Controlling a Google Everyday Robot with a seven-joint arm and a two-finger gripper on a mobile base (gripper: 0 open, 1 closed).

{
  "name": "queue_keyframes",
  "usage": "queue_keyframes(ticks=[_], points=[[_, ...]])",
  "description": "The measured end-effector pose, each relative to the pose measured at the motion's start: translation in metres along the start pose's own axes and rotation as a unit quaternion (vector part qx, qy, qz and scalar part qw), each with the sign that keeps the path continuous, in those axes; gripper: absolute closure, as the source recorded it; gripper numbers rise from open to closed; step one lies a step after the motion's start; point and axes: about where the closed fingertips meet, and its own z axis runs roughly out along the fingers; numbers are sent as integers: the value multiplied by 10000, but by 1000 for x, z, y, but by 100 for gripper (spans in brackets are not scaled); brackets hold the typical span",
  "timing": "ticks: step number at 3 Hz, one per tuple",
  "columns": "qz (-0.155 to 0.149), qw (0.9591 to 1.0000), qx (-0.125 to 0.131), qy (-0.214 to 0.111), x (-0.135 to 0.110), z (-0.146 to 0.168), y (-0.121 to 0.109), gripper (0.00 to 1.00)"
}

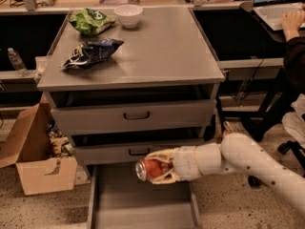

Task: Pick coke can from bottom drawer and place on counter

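Note:
The coke can (147, 170), red-orange with a silver end facing left, lies sideways in my gripper (155, 167). The gripper's pale fingers are shut around the can and hold it above the open bottom drawer (138, 204), just in front of the middle drawer's face. My white arm (248, 163) reaches in from the right. The counter (157, 51) is the grey metal cabinet top above, higher than the can.
On the counter lie a green chip bag (90, 21), a white bowl (128, 15) and a dark blue chip bag (90, 53) at the left. An open cardboard box (35, 159) stands left of the cabinet. A seated person (293, 56) is at the right.

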Motion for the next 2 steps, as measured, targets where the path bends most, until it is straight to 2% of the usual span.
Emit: queue_keyframes(ticks=[1,2], points=[[-585,9979,119,-244,-82,-42,-62,100],[-585,9979,119,-245,-82,-42,-62,100]])
